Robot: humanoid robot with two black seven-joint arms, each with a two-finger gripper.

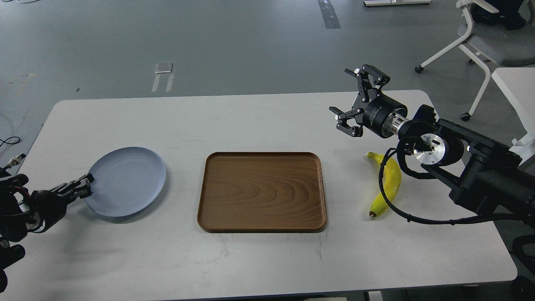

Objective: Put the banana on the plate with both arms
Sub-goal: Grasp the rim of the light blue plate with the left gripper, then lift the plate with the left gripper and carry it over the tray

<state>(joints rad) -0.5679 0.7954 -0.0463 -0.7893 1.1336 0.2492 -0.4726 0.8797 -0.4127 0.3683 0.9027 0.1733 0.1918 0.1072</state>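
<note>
The yellow banana (pixel 391 180) lies on the white table (pixel 259 121) at the right, with a black cable of my right arm hanging in the air above it. My right gripper (pixel 350 95) is open and empty, held above the table up and to the left of the banana. The pale blue-grey plate (pixel 127 179) lies flat at the left. My left gripper (pixel 83 187) is low at the plate's left rim. Its dark fingers lie close together, and I cannot tell whether they touch or grip the rim.
A brown wooden tray (pixel 262 191) sits empty in the middle, between plate and banana. A white office chair (pixel 480 37) and another table's corner (pixel 516 85) stand beyond the right end. The table's front edge is close below.
</note>
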